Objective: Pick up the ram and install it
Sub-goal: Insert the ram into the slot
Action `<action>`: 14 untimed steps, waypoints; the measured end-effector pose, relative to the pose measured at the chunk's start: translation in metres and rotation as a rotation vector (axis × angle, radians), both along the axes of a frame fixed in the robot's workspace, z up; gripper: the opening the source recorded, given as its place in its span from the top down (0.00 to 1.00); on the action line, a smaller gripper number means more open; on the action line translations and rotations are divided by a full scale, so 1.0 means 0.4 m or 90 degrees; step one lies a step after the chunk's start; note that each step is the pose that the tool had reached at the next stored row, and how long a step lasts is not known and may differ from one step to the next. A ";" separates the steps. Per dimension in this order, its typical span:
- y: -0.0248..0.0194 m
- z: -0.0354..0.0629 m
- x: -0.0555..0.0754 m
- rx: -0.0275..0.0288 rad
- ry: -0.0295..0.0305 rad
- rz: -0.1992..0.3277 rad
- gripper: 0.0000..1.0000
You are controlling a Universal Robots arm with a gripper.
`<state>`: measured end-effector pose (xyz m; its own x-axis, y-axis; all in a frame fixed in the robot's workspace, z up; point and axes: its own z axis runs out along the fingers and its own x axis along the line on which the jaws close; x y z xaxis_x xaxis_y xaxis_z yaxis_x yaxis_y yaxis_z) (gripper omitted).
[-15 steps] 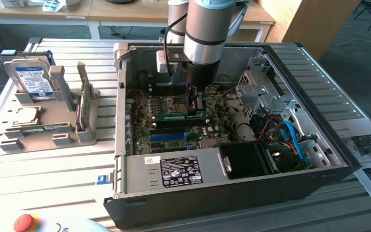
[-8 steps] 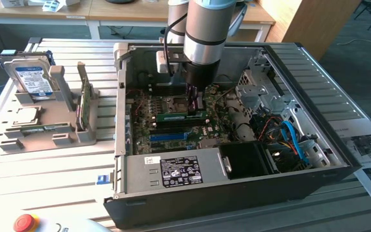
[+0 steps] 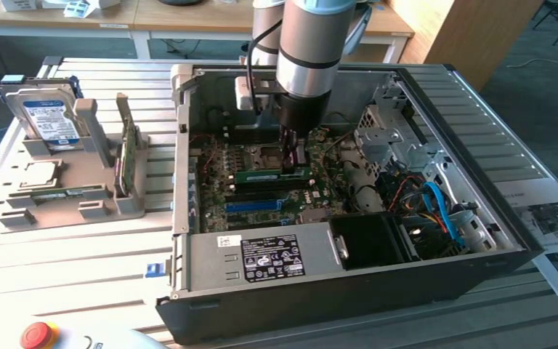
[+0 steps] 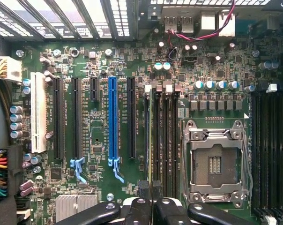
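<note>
Fingers (image 4: 142, 193) of the gripper (image 3: 293, 164) are seen drawn close together, pinched on the ram (image 3: 271, 175). The ram is held on edge directly beneath them, at the black memory slots (image 4: 166, 140). Just beside the fingers the CPU socket (image 4: 215, 161) is seen. Farther out lie the motherboard (image 4: 99, 140) and the computer case (image 3: 357, 291).

I count one computer case (image 3: 357, 298), one hard drive (image 3: 51, 120), one power supply (image 3: 259, 258), one red button (image 3: 38, 334) and two memory sticks (image 3: 271, 174). On the board (image 4: 98, 138) I see one blue slot (image 4: 112, 117), one white slot (image 4: 38, 112), one processor socket (image 4: 215, 164).
</note>
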<state>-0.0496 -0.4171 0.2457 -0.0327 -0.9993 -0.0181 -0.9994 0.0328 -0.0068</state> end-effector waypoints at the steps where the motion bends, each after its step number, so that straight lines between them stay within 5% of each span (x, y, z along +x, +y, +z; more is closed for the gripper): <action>1: 0.000 0.000 0.000 0.0000 0.0016 0.000 0.88; 3: -0.001 0.000 0.001 0.0000 0.0049 0.000 0.88; 14: -0.002 -0.009 0.005 0.0001 0.0050 0.001 0.88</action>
<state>-0.0477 -0.4180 0.2421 -0.0318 -0.9993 -0.0180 -0.9995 0.0318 0.0010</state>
